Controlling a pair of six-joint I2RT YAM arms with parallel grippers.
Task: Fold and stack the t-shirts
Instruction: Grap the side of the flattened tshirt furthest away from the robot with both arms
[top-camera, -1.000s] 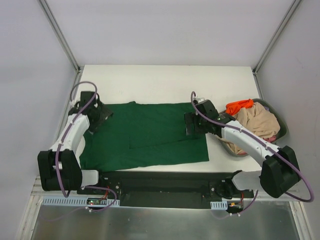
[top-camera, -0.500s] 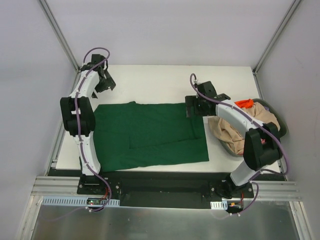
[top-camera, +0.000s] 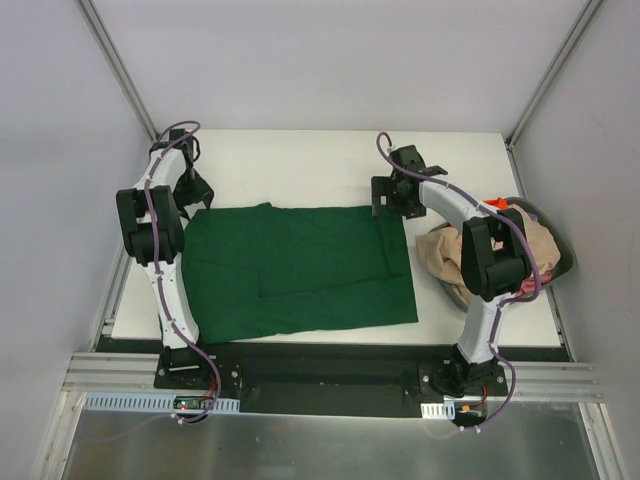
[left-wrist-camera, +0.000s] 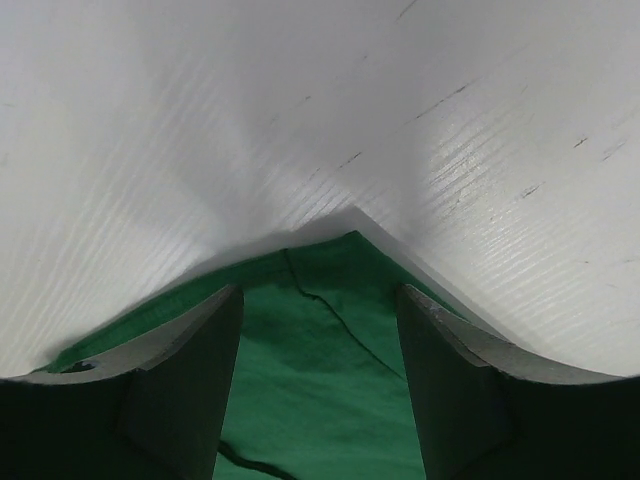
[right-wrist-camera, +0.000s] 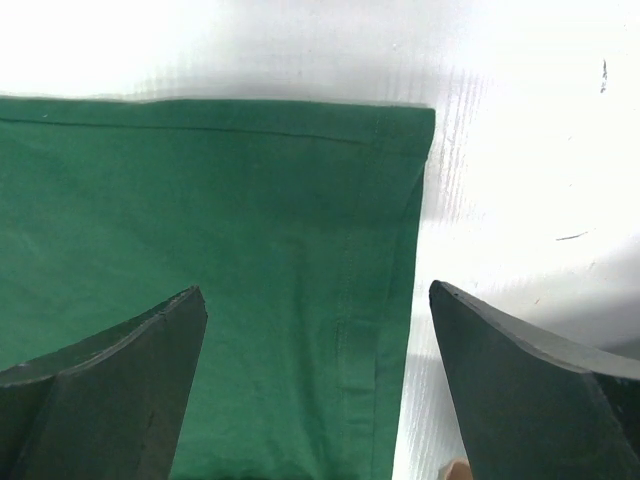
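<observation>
The dark green t-shirt (top-camera: 300, 270) lies spread flat on the white table (top-camera: 300, 160). My left gripper (top-camera: 190, 192) is open and empty, low over the shirt's far left corner; the left wrist view shows that green corner (left-wrist-camera: 320, 370) between my left gripper's (left-wrist-camera: 318, 292) fingers. My right gripper (top-camera: 392, 200) is open and empty over the far right corner; the right wrist view shows the hemmed cloth (right-wrist-camera: 250, 250) between my right gripper's (right-wrist-camera: 315, 290) fingers. A beige shirt (top-camera: 445, 255), an orange one (top-camera: 497, 204) and a bit of pink (top-camera: 527, 287) sit in the basket.
The dark round basket (top-camera: 562, 250) stands at the table's right edge, with beige cloth hanging over its left rim. Bare white table lies behind the green shirt. Enclosure walls and metal posts (top-camera: 120, 75) close in the back and sides.
Both arms have reached toward the back. The left gripper went to the table's far left edge, then came back to the shirt's far left corner. The right gripper moved up to the far right corner.
</observation>
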